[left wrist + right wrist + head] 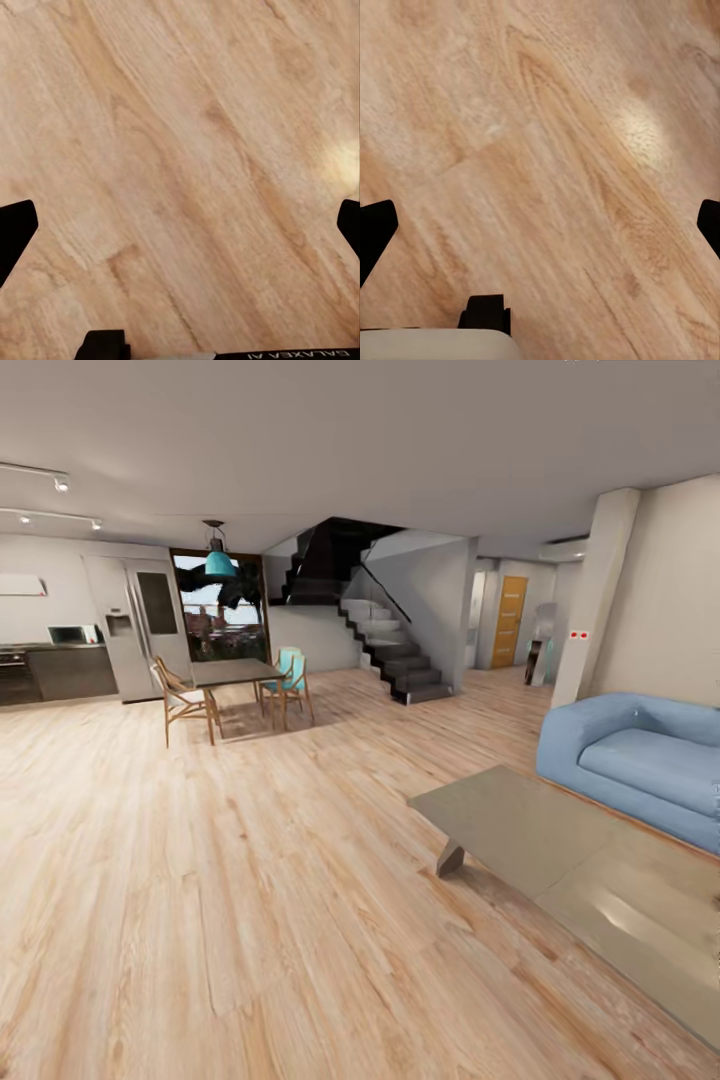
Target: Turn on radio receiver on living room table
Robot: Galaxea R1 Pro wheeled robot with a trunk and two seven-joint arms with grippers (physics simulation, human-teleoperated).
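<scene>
A home: blue sofa (640,765), staircase (385,640), dining table (235,672)

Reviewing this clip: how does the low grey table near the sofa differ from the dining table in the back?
The low table has a glossy grey-taupe top, sits close to the floor and lies nearest the camera, beside the blue sofa. The dining table is darker, stands taller on thin legs, has chairs around it, and sits far back by the window. Both rest on the light wood floor.

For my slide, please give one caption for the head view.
Open-plan home: low grey table beside blue sofa on wood floor, dining table and stairs behind.
</scene>
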